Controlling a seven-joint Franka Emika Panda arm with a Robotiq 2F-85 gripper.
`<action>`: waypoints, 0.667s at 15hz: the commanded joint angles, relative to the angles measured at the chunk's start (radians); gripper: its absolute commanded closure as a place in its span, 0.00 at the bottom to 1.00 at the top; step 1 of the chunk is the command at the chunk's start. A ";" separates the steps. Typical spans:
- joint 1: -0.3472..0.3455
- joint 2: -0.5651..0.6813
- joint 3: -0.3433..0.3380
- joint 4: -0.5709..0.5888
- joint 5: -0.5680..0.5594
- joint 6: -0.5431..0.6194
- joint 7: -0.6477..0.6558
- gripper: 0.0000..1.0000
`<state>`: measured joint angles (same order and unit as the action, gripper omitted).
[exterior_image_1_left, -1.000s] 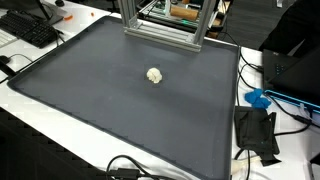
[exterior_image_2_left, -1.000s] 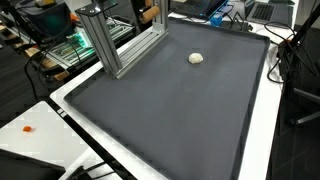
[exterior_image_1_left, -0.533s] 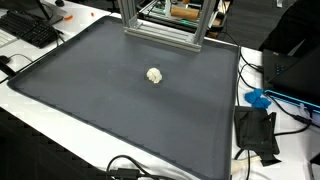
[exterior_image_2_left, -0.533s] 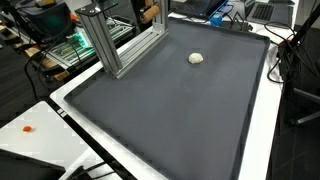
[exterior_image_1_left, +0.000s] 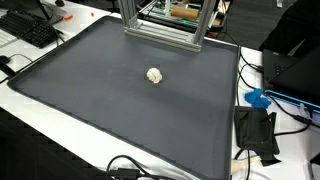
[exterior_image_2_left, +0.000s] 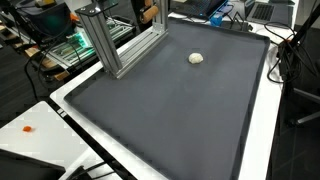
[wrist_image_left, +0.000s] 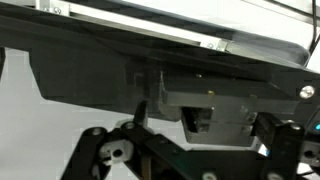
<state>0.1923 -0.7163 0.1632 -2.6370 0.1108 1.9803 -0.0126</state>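
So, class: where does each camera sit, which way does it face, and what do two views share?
An exterior view: high over one edge of the dark mat, looking across to the aluminium frame; no robot.
An exterior view: high off a mat corner, frame at left; no robot.
Wrist view: on the wrist, facing dark structure close up; gripper links along the bottom.
Shared: both exterior views show the pale ball on the mat.

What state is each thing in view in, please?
ball: lying alone on the mat, nothing touching it
mat: spread flat
frame: upright at the mat's edge
tool: only its linkages show, open or shut unclear
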 joint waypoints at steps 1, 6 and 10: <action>-0.007 0.030 0.004 0.000 -0.033 -0.022 0.002 0.00; -0.007 0.049 -0.006 0.009 -0.041 -0.045 -0.017 0.00; -0.010 0.065 -0.014 0.015 -0.055 -0.054 -0.026 0.00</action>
<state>0.1916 -0.6670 0.1594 -2.6207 0.0921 1.9635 -0.0207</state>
